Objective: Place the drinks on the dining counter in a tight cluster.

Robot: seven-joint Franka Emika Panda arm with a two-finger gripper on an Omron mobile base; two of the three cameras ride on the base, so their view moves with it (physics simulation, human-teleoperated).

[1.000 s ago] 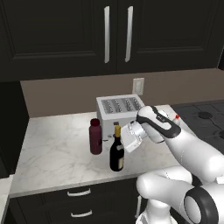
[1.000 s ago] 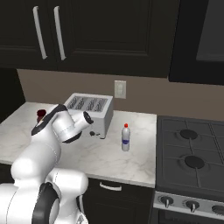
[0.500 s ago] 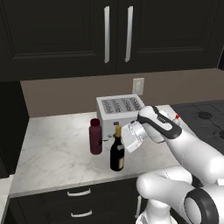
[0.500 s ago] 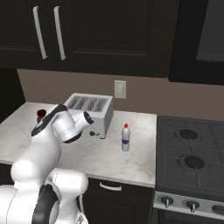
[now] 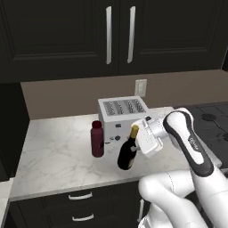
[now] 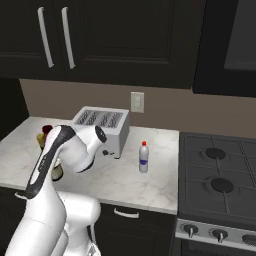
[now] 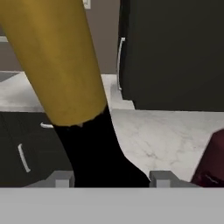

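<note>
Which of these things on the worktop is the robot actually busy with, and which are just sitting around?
Part of the job:
- wine bottle, tilted, with the end effector at its neck

Just sitting around:
- maroon bottle
- small pale bottle
- toaster
- stove
- wall socket
- cupboards

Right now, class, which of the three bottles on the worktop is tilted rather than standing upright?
The dark wine bottle with the gold neck: it leans over at the gripper, while the maroon bottle and small pale bottle stand straight.
</note>
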